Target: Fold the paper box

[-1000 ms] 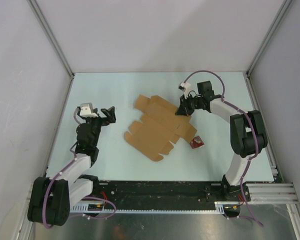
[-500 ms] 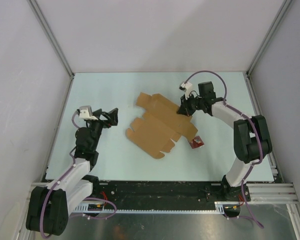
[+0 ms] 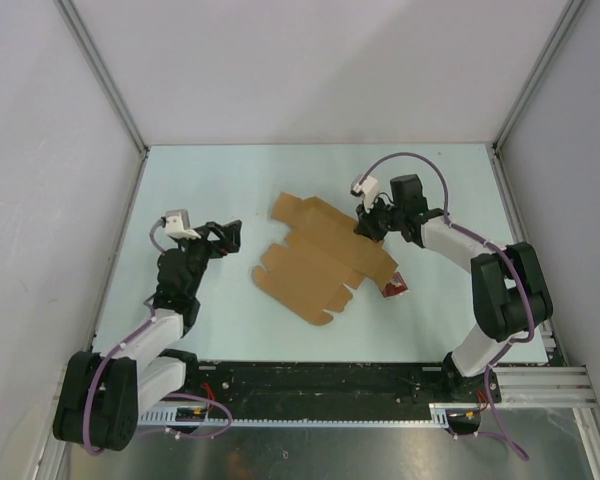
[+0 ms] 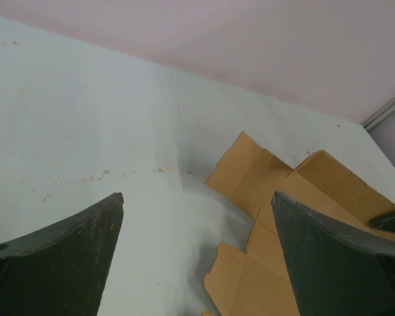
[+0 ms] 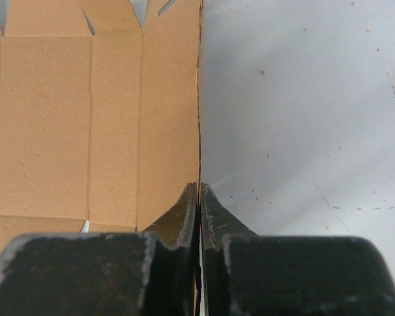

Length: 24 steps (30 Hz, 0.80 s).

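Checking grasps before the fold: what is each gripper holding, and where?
Right gripper pinches the paper box by its edge; left gripper holds nothing.

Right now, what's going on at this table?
The right claw is pinched shut on the far right edge of the paper box, which lies unfolded as a brown sheet on the table. The left claw hangs open just left of the sheet, touching nothing. A small red packet sits by the sheet's near right side.
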Tool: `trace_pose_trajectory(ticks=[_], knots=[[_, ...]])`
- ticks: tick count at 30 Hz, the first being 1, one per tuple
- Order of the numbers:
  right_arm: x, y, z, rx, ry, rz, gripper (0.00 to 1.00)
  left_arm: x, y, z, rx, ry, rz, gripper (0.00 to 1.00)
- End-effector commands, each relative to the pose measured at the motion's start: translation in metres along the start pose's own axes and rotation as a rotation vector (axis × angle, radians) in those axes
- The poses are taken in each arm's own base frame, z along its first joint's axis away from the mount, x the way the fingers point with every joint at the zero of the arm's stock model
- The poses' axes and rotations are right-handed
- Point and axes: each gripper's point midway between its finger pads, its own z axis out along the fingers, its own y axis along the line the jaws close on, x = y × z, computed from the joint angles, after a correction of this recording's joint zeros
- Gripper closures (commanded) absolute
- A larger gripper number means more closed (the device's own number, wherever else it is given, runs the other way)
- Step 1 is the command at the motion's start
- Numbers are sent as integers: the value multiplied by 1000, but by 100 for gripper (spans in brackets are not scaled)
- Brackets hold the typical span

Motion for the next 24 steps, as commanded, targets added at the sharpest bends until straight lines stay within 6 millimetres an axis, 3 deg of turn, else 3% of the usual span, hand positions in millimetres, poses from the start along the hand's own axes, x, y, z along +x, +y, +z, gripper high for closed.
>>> trace_pose_trajectory(ticks=[1, 13, 21, 24], knots=[[-23, -1, -6, 34, -65, -132, 95, -19, -23, 13, 87, -26, 25, 0], [1, 28, -1, -61, 44, -302, 94, 1, -34, 18, 146, 43, 114, 0], [-4, 8, 1, 101, 12, -340, 95, 22, -27, 26, 83, 86, 131, 0], [-8, 7, -3, 129, -18, -364, 95, 31, -33, 29, 90, 106, 137, 0]])
